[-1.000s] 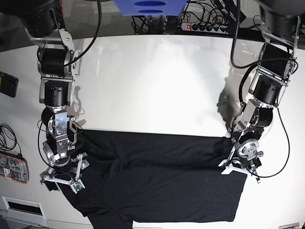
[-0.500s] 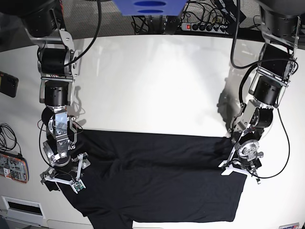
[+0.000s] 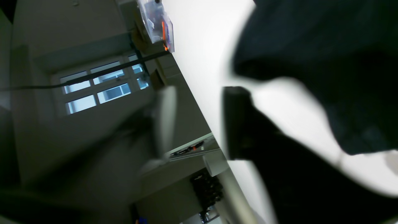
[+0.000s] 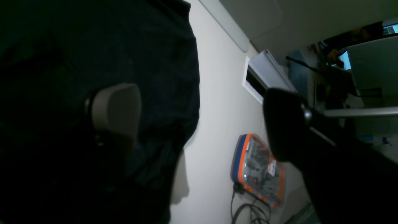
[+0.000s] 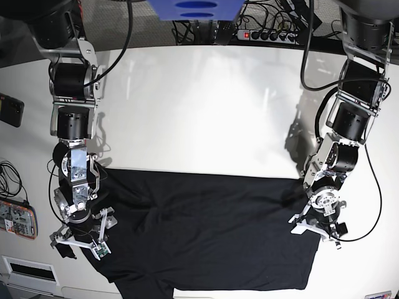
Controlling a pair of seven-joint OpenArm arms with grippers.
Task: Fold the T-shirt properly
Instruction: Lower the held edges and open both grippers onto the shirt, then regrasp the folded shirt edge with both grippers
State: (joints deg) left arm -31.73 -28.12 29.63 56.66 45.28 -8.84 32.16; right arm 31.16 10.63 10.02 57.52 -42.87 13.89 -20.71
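plain black T-shirt (image 5: 212,237), white table (image 5: 199,106), orange-and-blue clear case (image 4: 258,169)

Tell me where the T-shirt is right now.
In the base view the T-shirt lies spread on the white table at the near edge, between the right gripper and left gripper.

Around the white table: what you have in view besides the job

You see a white table (image 5: 206,106) with a glossy top; at its far edge a black power strip (image 5: 265,35) lies with a red switch and a tangle of cables behind it, and a blue object (image 5: 193,9) juts in at the top. On your right side, at the left of the base view, a dark flat device (image 5: 10,109) sits near the edge, and lower down an orange-and-blue clear case (image 5: 17,218) rests beside black cables (image 5: 7,175). A white slotted vent (image 5: 28,270) shows in the bottom corner. The left wrist view shows windows (image 3: 102,84).
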